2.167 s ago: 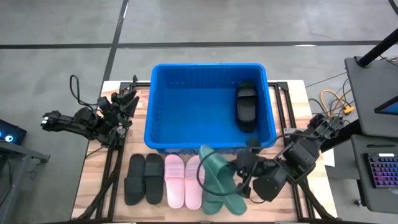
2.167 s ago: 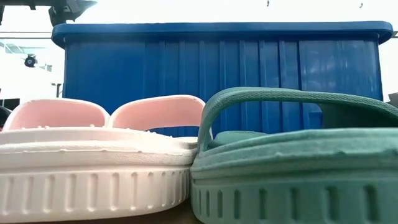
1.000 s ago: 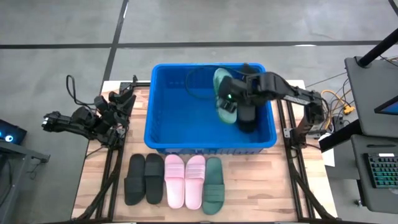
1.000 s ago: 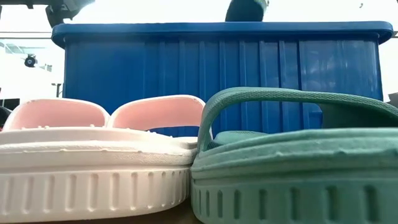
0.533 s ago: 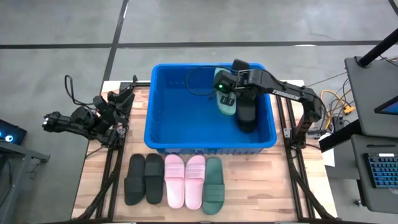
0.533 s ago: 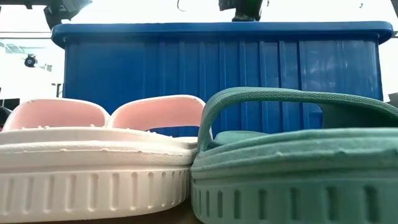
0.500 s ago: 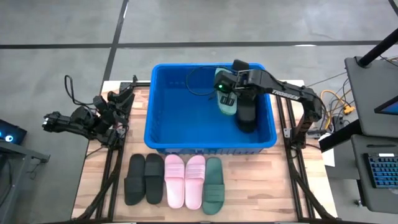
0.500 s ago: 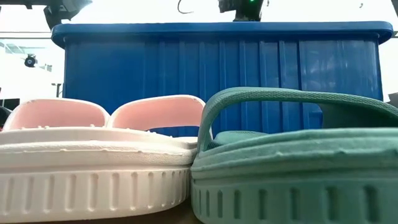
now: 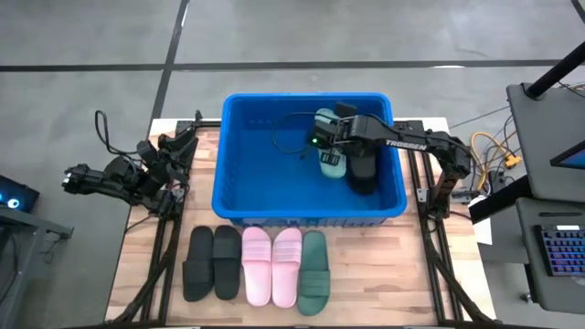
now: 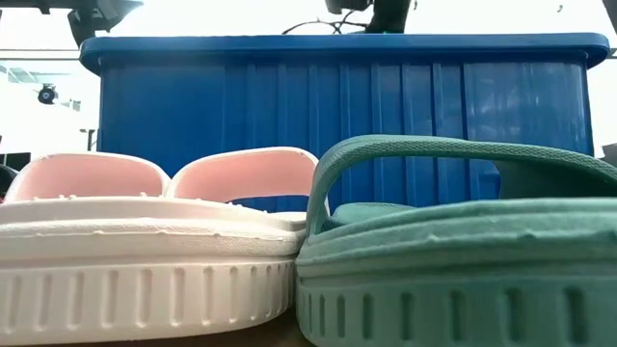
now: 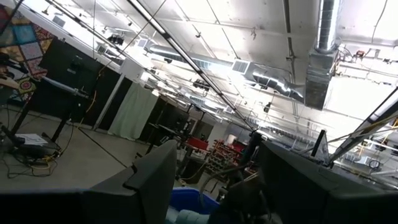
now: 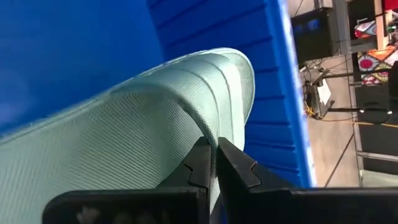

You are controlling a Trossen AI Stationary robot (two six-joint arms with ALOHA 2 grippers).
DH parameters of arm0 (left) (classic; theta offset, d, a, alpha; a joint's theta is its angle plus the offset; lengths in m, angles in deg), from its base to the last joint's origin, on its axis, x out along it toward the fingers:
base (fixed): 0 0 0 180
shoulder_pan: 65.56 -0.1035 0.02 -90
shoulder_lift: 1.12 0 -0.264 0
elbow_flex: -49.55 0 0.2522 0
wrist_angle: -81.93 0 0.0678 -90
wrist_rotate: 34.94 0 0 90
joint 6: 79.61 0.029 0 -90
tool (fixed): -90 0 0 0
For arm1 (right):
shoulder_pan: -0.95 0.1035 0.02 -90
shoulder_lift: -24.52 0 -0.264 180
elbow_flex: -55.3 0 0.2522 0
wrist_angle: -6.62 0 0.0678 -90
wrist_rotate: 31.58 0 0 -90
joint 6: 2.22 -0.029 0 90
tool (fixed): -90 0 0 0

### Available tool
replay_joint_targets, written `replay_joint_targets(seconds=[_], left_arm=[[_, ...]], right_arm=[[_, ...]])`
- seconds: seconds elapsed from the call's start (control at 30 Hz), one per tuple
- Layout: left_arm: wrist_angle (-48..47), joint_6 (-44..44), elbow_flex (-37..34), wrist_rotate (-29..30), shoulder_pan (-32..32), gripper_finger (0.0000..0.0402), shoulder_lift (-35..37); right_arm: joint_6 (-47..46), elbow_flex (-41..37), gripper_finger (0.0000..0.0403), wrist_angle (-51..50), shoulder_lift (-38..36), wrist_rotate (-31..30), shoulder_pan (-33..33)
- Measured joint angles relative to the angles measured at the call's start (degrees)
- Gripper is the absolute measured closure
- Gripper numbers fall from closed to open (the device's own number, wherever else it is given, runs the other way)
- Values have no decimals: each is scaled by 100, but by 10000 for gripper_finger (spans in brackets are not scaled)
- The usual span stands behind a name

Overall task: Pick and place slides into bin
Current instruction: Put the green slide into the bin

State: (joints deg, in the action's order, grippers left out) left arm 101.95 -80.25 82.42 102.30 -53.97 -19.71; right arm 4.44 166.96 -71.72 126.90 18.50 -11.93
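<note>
The blue bin [image 9: 233,164] stands at the table's middle. A black slide [image 9: 364,172] lies on its floor by the right wall. My right gripper [image 9: 324,146] reaches into the bin, shut on a green slide [image 9: 333,165] beside the black one. Along the near edge lie two black slides [image 9: 212,263], two pink slides [image 9: 271,266] and one green slide [image 9: 313,272], soles down. My left gripper [image 11: 217,183] stands open at the table's left, off the bin, holding nothing. My right gripper pinches the green slide's ribbed strap [image 12: 202,121] between its two fingers [image 12: 200,163]. The fingers slant downward, coming from the table's right side. The slide hangs inside the bin below the rim; I cannot tell whether it touches the floor.
The bin's left half [image 9: 265,155] holds nothing. The near wall of the bin [image 10: 289,116] rises right behind the row of slides. A cable [image 9: 285,137] loops from my right arm over the bin. Bare wood [image 9: 384,274] lies right of the row.
My right gripper has sunk into the bin with the green slide, turning a good way and staying shut. The slide now hangs lower, next to the black slide.
</note>
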Motion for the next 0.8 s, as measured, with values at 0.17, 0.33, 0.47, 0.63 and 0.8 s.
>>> replay_joint_targets(seconds=[0.17,0.33,0.47,0.63,0.8], left_arm=[[13,1,0,10,0,185,0],[9,2,0,15,0,185,1],[11,-5,-2,16,0,185,38],[16,-9,0,15,0,185,74],[13,-11,-2,15,0,185,114]], right_arm=[[41,-165,394,368,146,3,11],[195,-219,394,390,441,-15,-72],[298,-282,394,403,653,-55,-143],[349,-355,394,555,855,-57,-258],[560,-461,394,557,965,-60,-379]])
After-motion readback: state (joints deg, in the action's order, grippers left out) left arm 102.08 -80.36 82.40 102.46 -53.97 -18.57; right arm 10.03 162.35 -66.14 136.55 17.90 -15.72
